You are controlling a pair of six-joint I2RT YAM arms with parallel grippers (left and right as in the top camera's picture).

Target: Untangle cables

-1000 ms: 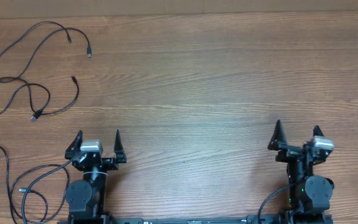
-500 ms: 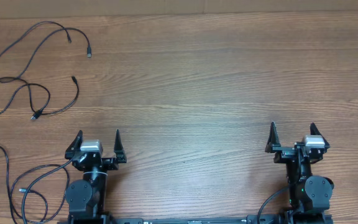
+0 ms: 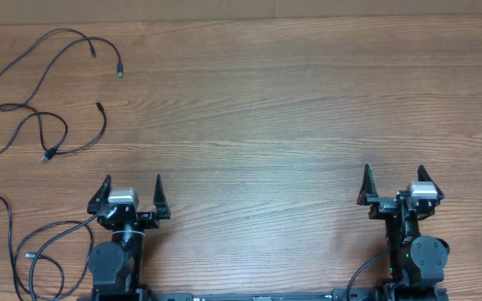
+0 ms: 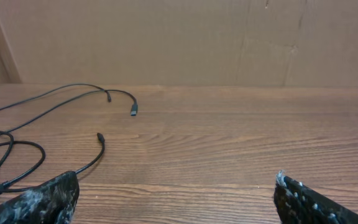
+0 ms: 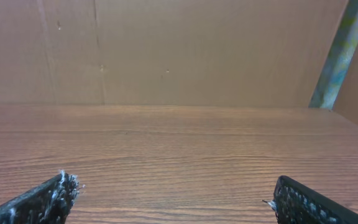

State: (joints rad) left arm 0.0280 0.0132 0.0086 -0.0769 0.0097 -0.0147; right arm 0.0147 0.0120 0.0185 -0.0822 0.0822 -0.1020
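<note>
The cables [image 3: 47,154] lie spread as loose black strands at the far left corner of the wooden table [image 3: 266,100]. They loop over one another in a few places, and their small plug ends point out toward the middle of the table. In the left wrist view the same cables [image 4: 133,110] sit ahead and to the left, with two plug tips resting on bare wood. The left gripper [image 3: 132,178] is near the near edge, left of centre, with its jaws spread wide and nothing between them. It is well apart from the strands. The left wrist view shows this gripper [image 4: 174,180] with only table between its fingers. The right gripper [image 3: 395,169] is near the near edge toward the right corner, also released and empty. In its own view [image 5: 173,182] it faces bare wood and a brown back wall [image 5: 166,50]. Thicker black wires [image 3: 11,238] trail beside the left arm's base at the left edge.
</note>
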